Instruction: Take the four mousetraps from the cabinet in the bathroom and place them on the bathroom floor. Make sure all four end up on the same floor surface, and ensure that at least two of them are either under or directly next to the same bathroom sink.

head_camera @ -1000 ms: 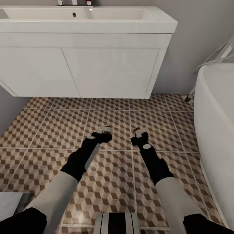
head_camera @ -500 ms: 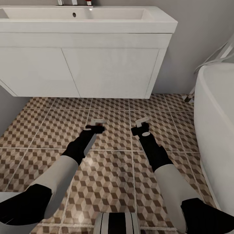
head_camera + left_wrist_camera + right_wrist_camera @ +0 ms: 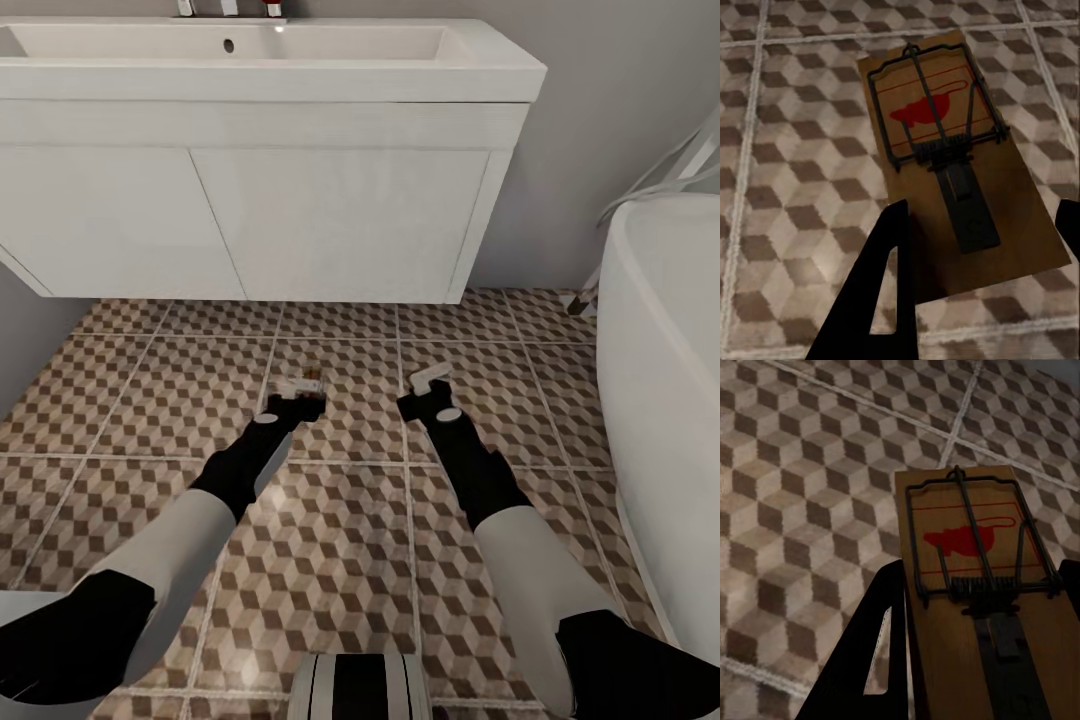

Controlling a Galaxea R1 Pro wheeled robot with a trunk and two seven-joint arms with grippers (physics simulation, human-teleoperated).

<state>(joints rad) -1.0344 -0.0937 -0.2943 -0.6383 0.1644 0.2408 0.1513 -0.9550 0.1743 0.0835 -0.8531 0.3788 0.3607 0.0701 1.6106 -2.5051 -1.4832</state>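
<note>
Below the sink (image 3: 270,60), both arms reach down over the cube-patterned floor (image 3: 150,400), side by side and apart. Seen from the head, the left gripper (image 3: 298,392) and right gripper (image 3: 428,388) each carry a trap at the fingertips, low over the tiles in front of the vanity.

At the left wrist, the left trap (image 3: 952,161) runs lengthwise away from the gripper, skewed a little to one side, its red mouse mark and wire bar at the far end and the dark latch plate nearest the fingers (image 3: 881,285). The jaws sit wide, one at each long edge of the board; whether they touch it I cannot tell.

At the right wrist, the right trap (image 3: 979,585) also points straight out along the gripper, spring across its middle, red mark beyond; the jaws clasp its long edges. A bathtub (image 3: 665,380) stands to the right.
</note>
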